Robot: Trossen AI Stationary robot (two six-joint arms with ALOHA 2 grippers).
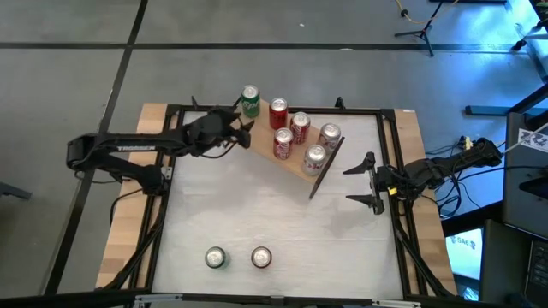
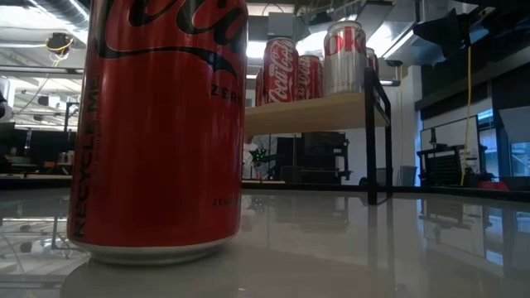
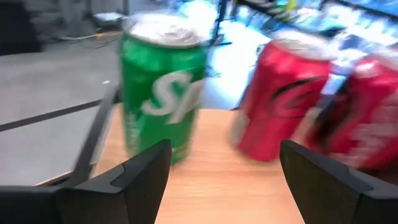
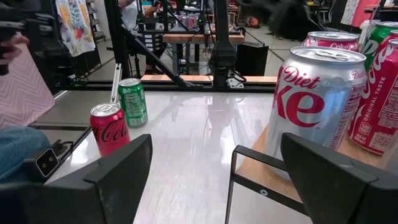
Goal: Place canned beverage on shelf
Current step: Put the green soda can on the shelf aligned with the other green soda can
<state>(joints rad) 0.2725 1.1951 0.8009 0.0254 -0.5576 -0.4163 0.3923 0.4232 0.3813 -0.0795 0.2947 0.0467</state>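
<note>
My left gripper [image 1: 242,130] sits at the far left end of the shelf [image 1: 300,171], its fingers [image 3: 140,174] spread apart with nothing between them; the green can [image 3: 163,93] stands upright on the wood just ahead of the jaws, clear of both pads as far as I can judge. Beside it on the board stand the red cans [image 1: 279,113] and the silver diet cans [image 1: 315,158], six on the shelf in all. My right gripper [image 1: 370,181] waits near the shelf's other end, jaws also open and empty, looking past a silver can [image 4: 317,106] across the table [image 1: 257,214]. Two cans are left at the near edge: a green one [image 1: 215,257] and a red one [image 1: 261,257], just beside each other. I expect these to handle as rigid, smooth-walled cylinders, slippery on the painted metal and dentable if squeezed hard. If full, they'll be fairly heavy. I'd grip around the mid-body from the side, keeping each upright, and mind the neighbours when setting down.
</note>
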